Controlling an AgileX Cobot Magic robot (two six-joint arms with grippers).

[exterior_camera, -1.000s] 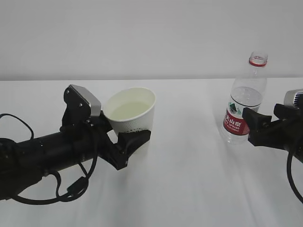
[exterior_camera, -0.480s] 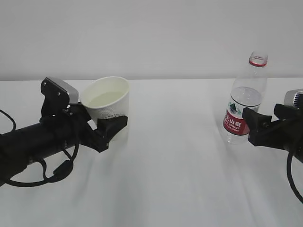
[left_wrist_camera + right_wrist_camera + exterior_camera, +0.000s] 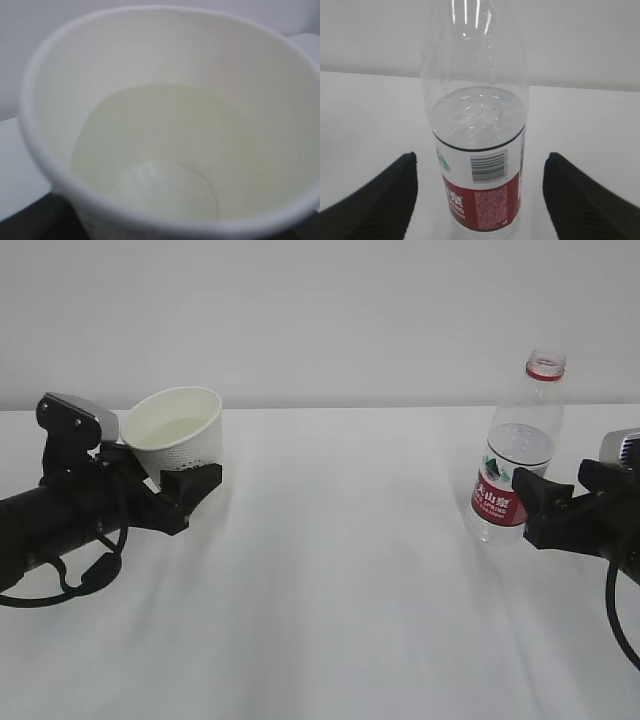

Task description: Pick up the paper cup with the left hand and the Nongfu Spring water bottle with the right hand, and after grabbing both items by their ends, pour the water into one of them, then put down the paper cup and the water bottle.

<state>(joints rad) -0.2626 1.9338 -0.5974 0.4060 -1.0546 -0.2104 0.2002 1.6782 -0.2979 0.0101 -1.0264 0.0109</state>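
Your left hand (image 3: 185, 495) grips the paper cup (image 3: 175, 435) at the table's (image 3: 350, 580) far left, water (image 3: 160, 150) inside — whether it touches the table is unclear. At the right, the Nongfu Spring water bottle (image 3: 518, 455) stands upright just in front of your right hand's (image 3: 535, 505) parted fingers, apparently released. Pouring looks done — next, set the cup down level, then spread the fingers.

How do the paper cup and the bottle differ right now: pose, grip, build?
The paper cup is tilted and held by the left gripper; the Nongfu Spring water bottle stands upright on the table, free in front of the right gripper's open jaws. The cup is short, opaque white; the bottle is taller, clear, red-labelled. Both are uncapped and hold water.
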